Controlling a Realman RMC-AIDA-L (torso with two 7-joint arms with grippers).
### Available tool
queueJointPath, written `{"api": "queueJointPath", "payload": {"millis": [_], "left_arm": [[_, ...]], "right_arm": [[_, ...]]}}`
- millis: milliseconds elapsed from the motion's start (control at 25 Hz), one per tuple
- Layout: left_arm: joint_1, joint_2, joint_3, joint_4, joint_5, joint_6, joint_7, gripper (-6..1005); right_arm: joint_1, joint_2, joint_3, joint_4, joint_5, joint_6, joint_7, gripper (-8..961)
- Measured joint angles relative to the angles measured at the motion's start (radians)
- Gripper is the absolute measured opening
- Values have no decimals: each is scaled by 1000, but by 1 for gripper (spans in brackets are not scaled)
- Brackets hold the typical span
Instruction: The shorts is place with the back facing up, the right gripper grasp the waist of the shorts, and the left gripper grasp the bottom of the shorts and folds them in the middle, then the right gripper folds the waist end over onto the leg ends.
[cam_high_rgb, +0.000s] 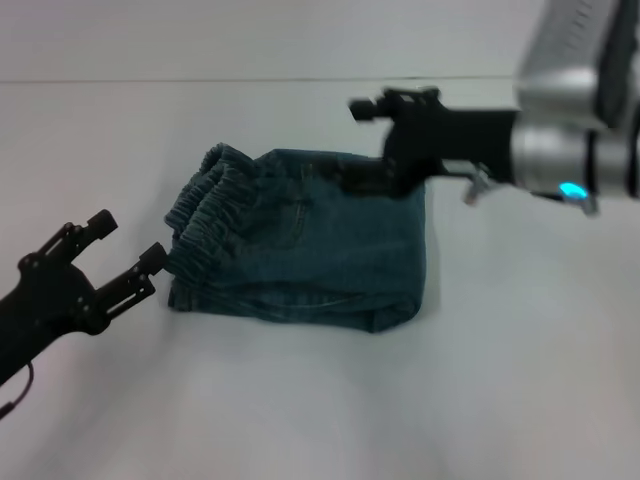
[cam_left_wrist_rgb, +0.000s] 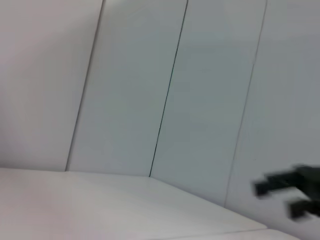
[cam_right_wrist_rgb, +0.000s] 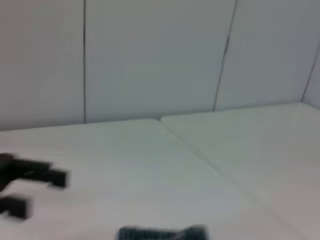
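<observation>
The shorts (cam_high_rgb: 310, 245) lie on the white table (cam_high_rgb: 300, 410), folded lengthwise with the fold along the near edge. The waist (cam_high_rgb: 205, 215), a ruched darker band, is the left end. The leg ends (cam_high_rgb: 418, 250) form the right end. My left gripper (cam_high_rgb: 128, 240) is open just left of the waist, its near fingertip well above the table. My right gripper (cam_high_rgb: 358, 142) is at the far right corner of the shorts, one finger above the denim and one in the air over it, open. In the right wrist view a dark ruched strip of the shorts (cam_right_wrist_rgb: 160, 233) shows.
Pale wall panels (cam_left_wrist_rgb: 150, 85) stand behind the table. The left wrist view shows the right arm's black fingers (cam_left_wrist_rgb: 295, 192) farther off. The right wrist view shows the left arm's black fingers (cam_right_wrist_rgb: 30, 182).
</observation>
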Motion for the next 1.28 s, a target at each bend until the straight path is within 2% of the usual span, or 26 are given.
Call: {"api": "queueJointPath", "payload": {"millis": [160, 320, 440, 600, 720, 800, 960, 1280], "left_arm": [[-9, 6, 15, 51, 12, 1, -48, 862], [-41, 23, 28, 83, 69, -14, -123, 867], [-77, 41, 28, 84, 125, -20, -180, 868], [-120, 57, 49, 82, 212, -8, -209, 868], [-141, 61, 83, 82, 263, 14, -217, 868], [-149, 61, 111, 85, 292, 36, -217, 868], [-157, 61, 140, 88, 326, 106, -214, 868], [-166, 62, 152, 92, 364, 140, -216, 868]], "right_arm": [[-144, 2, 17, -26, 78, -114, -64, 829], [-281, 6, 25, 25, 230, -163, -281, 836], [-344, 3, 73, 102, 315, -229, -403, 940], [-349, 0, 230, 296, 332, -377, -577, 935], [-321, -12, 366, 478, 310, -493, -752, 934], [-307, -24, 428, 551, 271, -534, -806, 934], [-285, -42, 465, 595, 164, -573, -805, 934], [-282, -40, 485, 599, 118, -624, -837, 934]]}}
